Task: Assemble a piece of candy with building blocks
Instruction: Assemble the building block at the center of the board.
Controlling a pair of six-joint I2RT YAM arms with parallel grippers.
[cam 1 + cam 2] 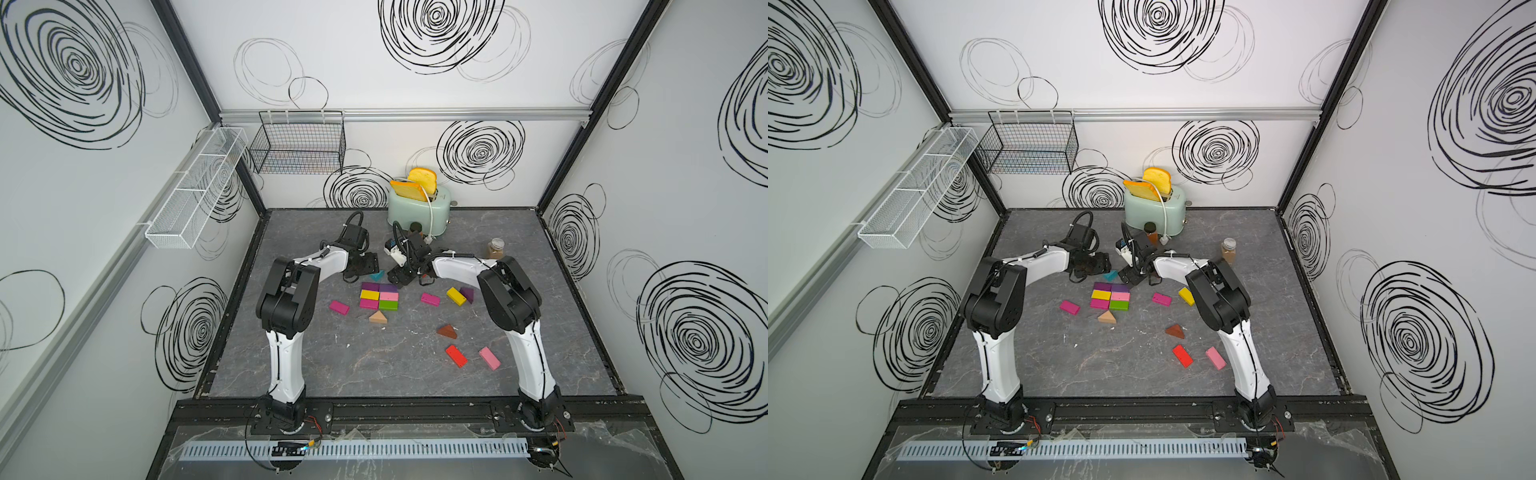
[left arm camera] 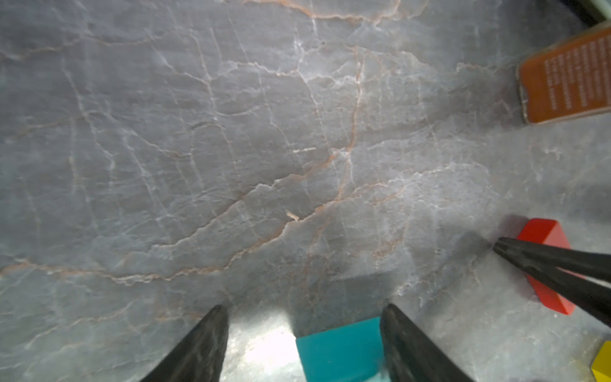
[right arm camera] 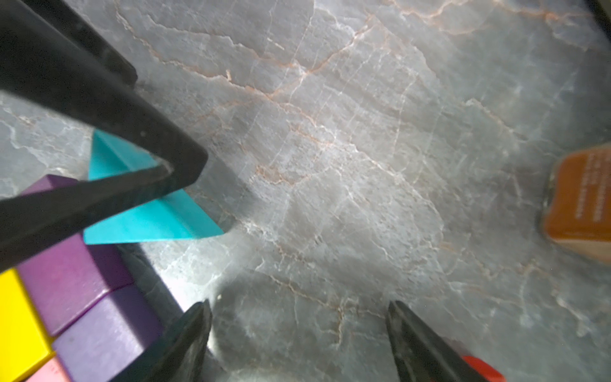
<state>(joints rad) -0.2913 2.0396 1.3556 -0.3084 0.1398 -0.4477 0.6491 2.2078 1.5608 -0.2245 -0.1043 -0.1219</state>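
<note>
Straddles the teal wedge [image 2: 340, 350] with the left gripper [image 2: 302, 311] spread.
Has the wedge lying just beside the six-brick cluster [image 1: 388, 297], on its side toward the table's [image 1: 374, 374] far edge. Hangs the right gripper [image 3: 299, 304] spread over bare table, a red brick [image 3: 482, 368] just beside one finger.

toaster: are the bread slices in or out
In. Both yellow slices stand upright in the toaster slots, their tops sticking out above it.
</note>
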